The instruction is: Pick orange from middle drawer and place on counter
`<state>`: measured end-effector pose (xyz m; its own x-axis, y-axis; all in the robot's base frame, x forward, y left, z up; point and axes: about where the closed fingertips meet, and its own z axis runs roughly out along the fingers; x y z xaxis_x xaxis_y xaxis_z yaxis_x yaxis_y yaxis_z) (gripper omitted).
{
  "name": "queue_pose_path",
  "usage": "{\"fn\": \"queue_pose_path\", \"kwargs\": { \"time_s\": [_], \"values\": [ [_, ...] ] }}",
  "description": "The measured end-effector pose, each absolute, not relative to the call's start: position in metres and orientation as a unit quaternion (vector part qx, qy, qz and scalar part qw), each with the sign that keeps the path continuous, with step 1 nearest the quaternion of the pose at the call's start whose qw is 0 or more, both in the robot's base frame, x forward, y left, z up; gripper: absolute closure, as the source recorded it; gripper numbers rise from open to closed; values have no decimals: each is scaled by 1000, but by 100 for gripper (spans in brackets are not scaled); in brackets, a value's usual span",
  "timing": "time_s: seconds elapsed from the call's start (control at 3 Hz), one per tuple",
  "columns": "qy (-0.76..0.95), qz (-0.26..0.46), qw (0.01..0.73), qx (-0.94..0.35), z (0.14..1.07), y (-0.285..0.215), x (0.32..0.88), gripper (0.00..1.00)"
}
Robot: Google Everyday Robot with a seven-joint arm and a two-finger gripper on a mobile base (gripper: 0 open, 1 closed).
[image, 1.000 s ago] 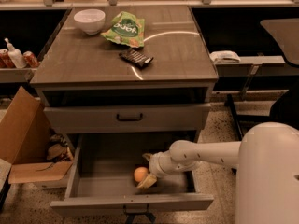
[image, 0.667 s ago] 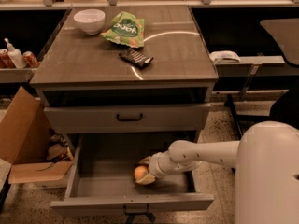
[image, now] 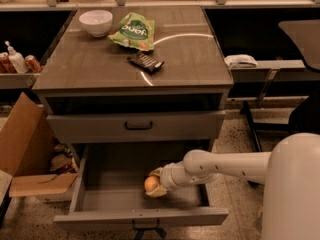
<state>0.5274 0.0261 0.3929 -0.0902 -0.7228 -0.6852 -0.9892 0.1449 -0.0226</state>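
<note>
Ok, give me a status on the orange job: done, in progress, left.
Done: the middle drawer stands pulled open. In hand: the gripper is down inside it, right at the orange; its fingers are closing around it. Left: lift the orange out and set it on the counter, where a white bowl, a green bag and a dark bar lie.

Gripper (image: 156, 184), inside the middle drawer (image: 112, 196), is closed around the orange (image: 149, 184) and hides the fruit's right side. Right of the drawer, the robot body (image: 295, 184) is cut by the frame's edge.
</note>
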Motion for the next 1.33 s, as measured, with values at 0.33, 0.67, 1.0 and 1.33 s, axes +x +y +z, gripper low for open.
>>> {"fn": "queue_pose_path", "kwargs": {
  "time_s": [0.33, 0.67, 1.0, 1.33],
  "values": [
    [681, 241, 304, -622, 434, 18, 515, 100],
    [647, 258, 330, -637, 481, 2, 500, 100],
    [647, 258, 330, -637, 481, 2, 500, 100],
    [633, 243, 343, -650, 503, 3, 488, 100]
  ]
}}
